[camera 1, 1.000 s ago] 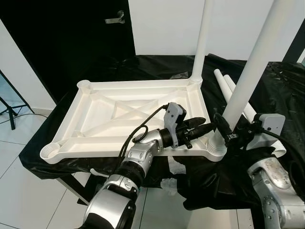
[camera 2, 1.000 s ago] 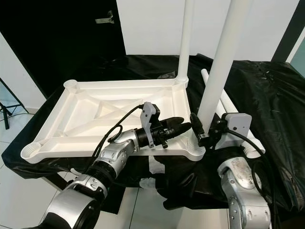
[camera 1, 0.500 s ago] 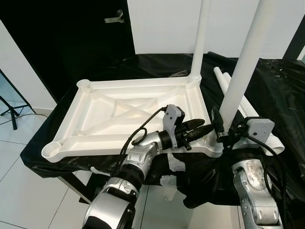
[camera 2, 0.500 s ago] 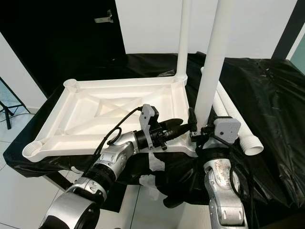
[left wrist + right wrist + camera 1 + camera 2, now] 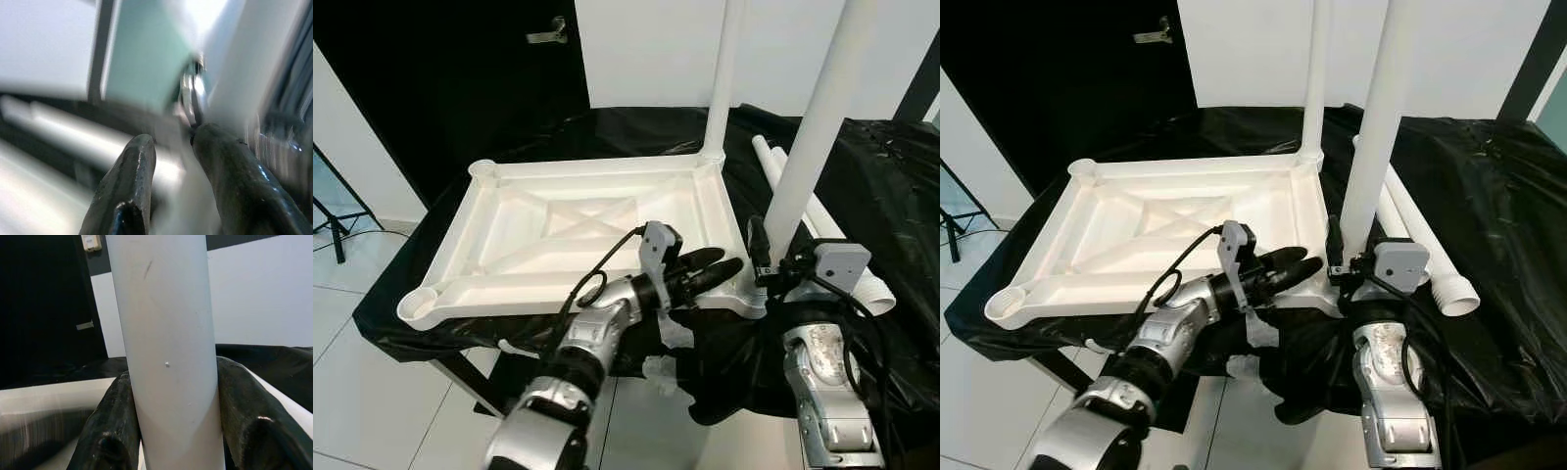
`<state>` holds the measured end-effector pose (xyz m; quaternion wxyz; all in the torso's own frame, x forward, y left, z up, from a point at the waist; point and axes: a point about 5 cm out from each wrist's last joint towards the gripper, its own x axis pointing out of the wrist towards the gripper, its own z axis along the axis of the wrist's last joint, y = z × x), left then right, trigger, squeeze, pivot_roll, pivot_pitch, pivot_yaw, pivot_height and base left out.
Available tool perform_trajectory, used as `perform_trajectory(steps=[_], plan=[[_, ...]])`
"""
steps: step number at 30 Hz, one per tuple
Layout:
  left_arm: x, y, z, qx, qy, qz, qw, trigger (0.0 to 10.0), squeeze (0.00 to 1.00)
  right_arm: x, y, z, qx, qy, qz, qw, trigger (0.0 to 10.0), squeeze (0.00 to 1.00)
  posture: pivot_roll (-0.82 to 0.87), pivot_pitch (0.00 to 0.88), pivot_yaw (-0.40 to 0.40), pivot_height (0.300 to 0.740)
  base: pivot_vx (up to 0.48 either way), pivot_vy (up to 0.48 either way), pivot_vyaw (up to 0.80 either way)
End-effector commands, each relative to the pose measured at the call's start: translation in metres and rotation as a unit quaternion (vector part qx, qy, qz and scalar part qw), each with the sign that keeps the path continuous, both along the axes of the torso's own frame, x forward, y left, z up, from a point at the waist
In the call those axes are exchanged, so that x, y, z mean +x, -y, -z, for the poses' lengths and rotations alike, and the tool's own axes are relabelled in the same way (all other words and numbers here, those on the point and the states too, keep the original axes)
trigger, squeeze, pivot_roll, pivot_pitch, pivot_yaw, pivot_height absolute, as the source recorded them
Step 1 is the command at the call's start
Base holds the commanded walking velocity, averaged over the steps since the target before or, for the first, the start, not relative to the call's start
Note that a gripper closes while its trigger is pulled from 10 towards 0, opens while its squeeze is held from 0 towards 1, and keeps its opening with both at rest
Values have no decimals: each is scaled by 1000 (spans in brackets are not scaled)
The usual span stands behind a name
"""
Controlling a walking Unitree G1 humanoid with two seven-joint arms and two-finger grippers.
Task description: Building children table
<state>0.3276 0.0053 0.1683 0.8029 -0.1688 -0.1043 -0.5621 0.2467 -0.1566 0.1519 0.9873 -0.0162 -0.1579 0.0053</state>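
The white tabletop [image 5: 509,264] lies upside down on a black-covered table. A white leg [image 5: 724,78] stands upright in its far right corner. A second white leg [image 5: 808,137] stands at the near right corner, leaning slightly. My right gripper [image 5: 766,243] is shut on this leg just above its base; in the right wrist view both fingers [image 5: 112,421] press the leg [image 5: 166,333] from either side. My left gripper [image 5: 717,266] lies along the tabletop's near edge, pointing at that corner. It is open, with nothing between its fingers [image 5: 132,176].
Two loose white legs [image 5: 781,174] lie on the black sheet behind my right arm, one ribbed end [image 5: 873,291] near the table's right side. The black sheet [image 5: 891,176] hangs over the table edges. A dark door [image 5: 460,78] stands at the back left.
My right arm has shifted left, and the near leg now stands more upright in its corner. My left gripper has hardly moved.
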Motion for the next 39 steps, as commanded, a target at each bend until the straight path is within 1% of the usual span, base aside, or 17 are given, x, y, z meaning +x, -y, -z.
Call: perform_trajectory(steps=[1,3,4,6,8,13,14,15,16,17,19,20,21,34,37,38,39], plan=[[2,-6,-17,-35,34,16,999,10000,196,-9,6,61,0,-149,11,989,10000,0,129,0,48,740,0,0,0],[2,-6,-17,-35,34,16,999,10000,196,-9,6,61,0,-149,11,989,10000,0,129,0,48,740,0,0,0],[1,-8,-22,-39,46,32,998,10000,1000,-10,8,64,-2,-146,17,989,10000,0,119,0,50,740,0,0,0],[1,-9,-25,-33,62,42,997,10000,1000,-10,9,66,-3,-145,22,989,10000,0,103,0,56,740,0,0,0],[-5,-8,-27,-23,84,66,994,10000,0,-11,11,68,-7,-141,29,990,10000,0,94,0,58,740,0,0,0],[-10,-3,-26,-10,95,79,992,10000,0,-10,12,70,-9,-141,33,989,10000,0,91,0,58,740,0,0,0],[-11,-1,-22,10,100,80,992,10000,0,-10,13,71,-9,-142,34,989,10000,0,89,0,59,740,0,0,0],[-11,-1,-22,10,100,80,992,10000,0,-10,13,71,-9,-142,34,989,10000,0,89,0,59,740,0,0,0],[-11,1,-8,78,111,86,987,10000,0,-10,13,71,-10,-141,35,989,10000,0,86,0,58,740,0,0,0],[-11,1,-8,78,111,86,987,10000,0,-10,13,71,-10,-141,35,989,10000,0,86,0,58,740,0,0,0],[-14,-5,19,190,116,117,968,10000,0,-10,13,71,-10,-140,34,989,10000,0,87,0,61,740,0,0,0],[-14,-5,19,190,116,117,968,10000,0,-10,13,71,-10,-140,34,989,10000,0,87,0,61,740,0,0,0],[-15,-12,32,238,107,137,956,10000,0,-10,12,72,-9,-140,34,990,10000,0,90,0,65,740,0,0,0],[-9,-13,39,285,99,115,946,10000,0,-9,10,75,-2,-135,33,990,10000,0,83,0,83,740,0,0,0],[-5,-9,43,316,106,90,938,10000,0,-9,10,74,-2,-133,35,990,10000,0,76,0,88,740,0,0,0],[-4,-6,51,357,107,76,925,10000,0,-9,11,74,-2,-131,36,991,10000,0,76,0,89,740,0,0,0],[-4,-6,51,357,107,76,925,10000,0,-9,11,74,-2,-131,36,991,10000,0,76,0,89,740,0,0,0]])
